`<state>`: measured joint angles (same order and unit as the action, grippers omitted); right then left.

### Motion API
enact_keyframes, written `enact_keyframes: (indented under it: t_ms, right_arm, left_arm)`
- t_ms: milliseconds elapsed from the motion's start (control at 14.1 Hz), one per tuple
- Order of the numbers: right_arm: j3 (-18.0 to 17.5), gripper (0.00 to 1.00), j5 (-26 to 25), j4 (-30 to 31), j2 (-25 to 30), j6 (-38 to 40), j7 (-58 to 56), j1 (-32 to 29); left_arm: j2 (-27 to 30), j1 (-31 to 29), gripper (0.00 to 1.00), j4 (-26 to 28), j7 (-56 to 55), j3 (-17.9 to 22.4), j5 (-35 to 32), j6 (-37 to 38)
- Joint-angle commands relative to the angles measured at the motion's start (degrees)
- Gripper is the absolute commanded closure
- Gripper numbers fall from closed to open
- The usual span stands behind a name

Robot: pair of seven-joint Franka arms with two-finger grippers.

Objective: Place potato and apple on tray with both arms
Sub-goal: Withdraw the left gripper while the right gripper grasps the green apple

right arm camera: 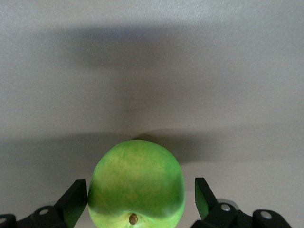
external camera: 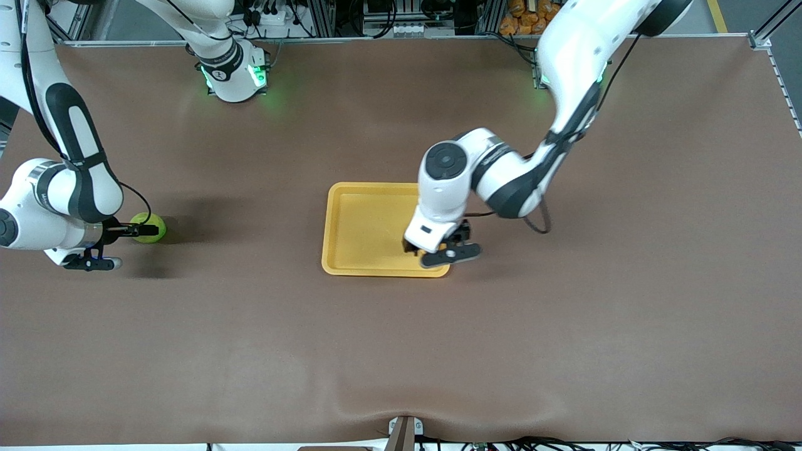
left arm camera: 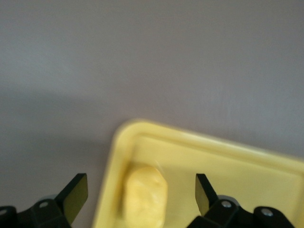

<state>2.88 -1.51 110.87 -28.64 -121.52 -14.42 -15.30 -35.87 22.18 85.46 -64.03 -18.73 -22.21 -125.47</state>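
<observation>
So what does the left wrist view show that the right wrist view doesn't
Only the left wrist view shows the potato lying along one edge of the tray, between the open left gripper fingers with gaps on both sides. Only the right wrist view shows the apple on the table, between the open right gripper fingers. Both show bare brown table and black fingertips.

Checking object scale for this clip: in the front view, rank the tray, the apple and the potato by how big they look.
1. tray, by far the largest.
2. apple, small, on the table toward the right arm's end.
3. Potato: cannot be ranked; the left gripper hides it in this view.
</observation>
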Motion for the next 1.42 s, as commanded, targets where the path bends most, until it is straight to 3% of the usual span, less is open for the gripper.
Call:
enact_keyframes:
  t_ms: [0, 71, 569, 853, 1066, 1137, 1351]
  right_arm:
    - [-1.30, 0.66, 1.07, 1.37, 1.31, -0.47, -2.79, -1.75]
    - [-1.38, 1.00, 1.85, 1.28, 1.39, -0.12, -3.59, -2.27]
    - [-2.09, 1.00, 2.83, -1.88, 5.87, 10.77, 0.79, 3.95]
    - [-2.18, 1.00, 3.70, -1.88, 8.95, 13.06, 4.58, 8.52]
    - [-2.09, 1.00, 7.74, -1.88, 9.48, 14.29, 12.20, 12.47]
    - [-2.18, 1.00, 8.79, -1.79, 10.00, 14.91, 15.27, 14.23]
    - [-2.09, 1.00, 12.13, -1.88, 10.53, 15.53, 27.39, 21.17]
  left_arm:
    - [5.53, -8.52, 0.00, 1.81, 0.83, -0.43, -1.17, 1.81]
    - [6.59, -11.42, 0.00, 1.99, 2.58, -0.43, -1.08, 1.90]
    - [15.02, -25.86, 0.00, 2.16, 22.25, -1.04, 2.95, 9.80]
    - [20.04, -27.89, 0.00, 3.13, 33.77, -0.61, 9.64, 17.53]
    - [22.93, -27.19, 0.00, 4.35, 37.47, 0.80, 10.17, 20.71]
    - [23.90, -26.32, 0.00, 4.80, 39.75, 2.37, 11.30, 20.79]
    - [29.78, -18.33, 0.00, 9.17, 50.10, 16.05, 18.41, 21.59]
